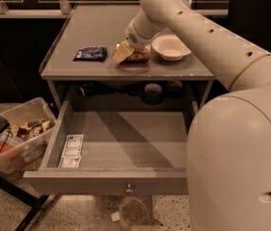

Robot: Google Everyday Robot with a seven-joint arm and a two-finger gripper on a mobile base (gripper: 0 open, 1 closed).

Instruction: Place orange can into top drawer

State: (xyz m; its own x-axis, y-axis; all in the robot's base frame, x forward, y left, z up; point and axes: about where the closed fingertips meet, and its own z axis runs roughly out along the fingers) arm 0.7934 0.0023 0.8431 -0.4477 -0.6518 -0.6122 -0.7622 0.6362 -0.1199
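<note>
Claw (125,51) is down on the desk (92,28), at the left end of the can (138,56), close enough that the two appear to touch. Whether it is apart or clamped on the can I cannot tell. The can lies on its side near the desk's front edge. It is mottled orange-tan and brown, and mostly tucked under the wrist, so only part of its speckled side shows. It is not lifted and rests on the desk surface.

The task looks to be at an early stage. The drawer (78,181) is already pulled well out below the desk with its grey floor exposed, so no opening is needed. What is left, by my reading, is a firm grip, a lift, a carry forward past the desk's edge, and a lowering into the drawer.

Just right of the can stands a white bowl (170,47), near but apart. To the left a dark blue packet (90,54) lies flat, a little way off. The arm (198,32) reaches in from the right. Inside the drawer a white strip (71,150) lies against the left wall. A small knob (129,190) sits at the centre of the front panel. On the floor to the left stands a bin (20,138) of mixed items.
</note>
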